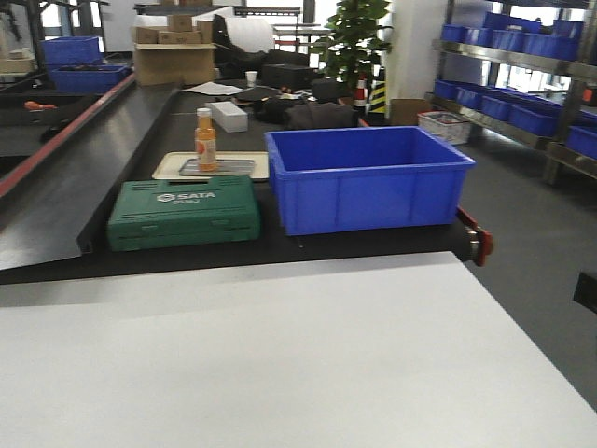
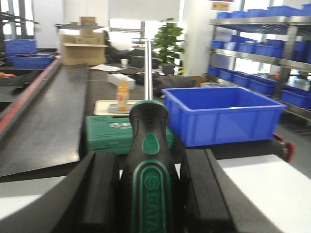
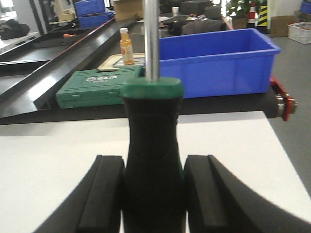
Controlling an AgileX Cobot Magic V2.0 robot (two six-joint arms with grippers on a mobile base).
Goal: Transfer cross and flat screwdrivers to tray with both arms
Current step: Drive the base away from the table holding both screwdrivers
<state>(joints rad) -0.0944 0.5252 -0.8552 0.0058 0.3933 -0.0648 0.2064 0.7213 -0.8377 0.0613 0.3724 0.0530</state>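
In the left wrist view, a screwdriver with a black handle, green inlay and a steel shaft pointing away sits between the black fingers; my left gripper is shut on its handle. The right wrist view shows a second screwdriver with a black handle, green collar and steel shaft, and my right gripper is shut on that handle. Both are held over the white table. Cross or flat cannot be told. The tray is in view. Neither gripper shows in the front view.
Beyond the white table runs a black conveyor. On it stand a green tool case, a deep blue bin, and a cream tray with an orange bottle. Shelving with blue bins lines the right.
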